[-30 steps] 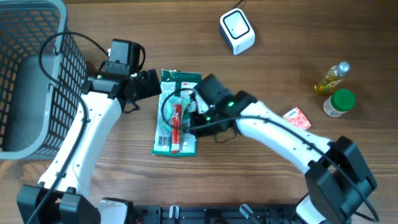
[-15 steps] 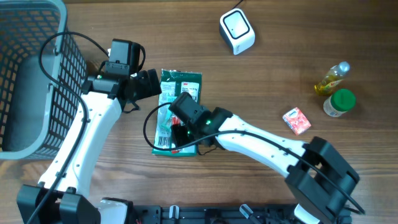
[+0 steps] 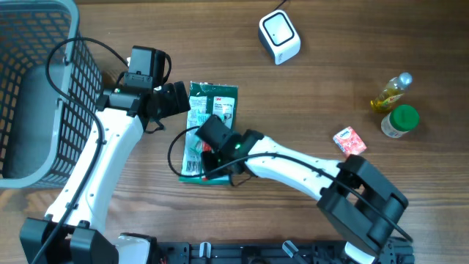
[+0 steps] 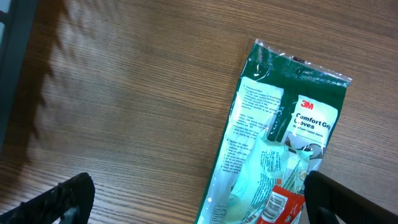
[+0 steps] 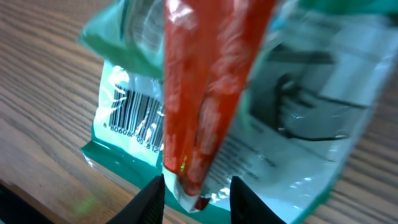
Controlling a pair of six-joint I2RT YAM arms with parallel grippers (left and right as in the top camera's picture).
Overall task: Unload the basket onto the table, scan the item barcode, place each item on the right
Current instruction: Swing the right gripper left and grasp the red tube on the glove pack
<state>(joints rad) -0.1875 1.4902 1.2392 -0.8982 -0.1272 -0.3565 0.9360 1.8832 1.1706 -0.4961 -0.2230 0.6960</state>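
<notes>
Green glove pack (image 3: 214, 95) lies flat on worktop (image 3: 220, 29), mid-left, printed face up, long axis running away from robot. Barcode (image 5: 127, 121) is at pack's near end, also facing up, so it can be read from above but is not turned toward scanner (image 3: 279, 37), which stands well apart at far side. Red packet (image 5: 205, 93) lies along pack's lower half, just beside barcode. R gripper (image 5: 199, 193) is low over that end, fingers (image 5: 152, 196) narrow and straddling packet's tip. A gap shows on one side, so can't tell if tip is pinched or only bracketed. Judgement: R arm is set here to take hold at the barcode end, prob. so the code can be presented to scanner w/o being covered. L gripper (image 3: 176, 99) hangs beside pack's far-left corner, fingers (image 4: 62, 199) spread wide, nothing in them. Looks parked as a spare hand, maybe to pin the pack if it drags. Basket (image 3: 44, 11) at far L, prob. drop-off post-scan. Oil bottle (image 3: 392, 92), green-lid jar (image 3: 399, 121) and pink packet (image 3: 349, 141) sit far R, clear of both arms.
</notes>
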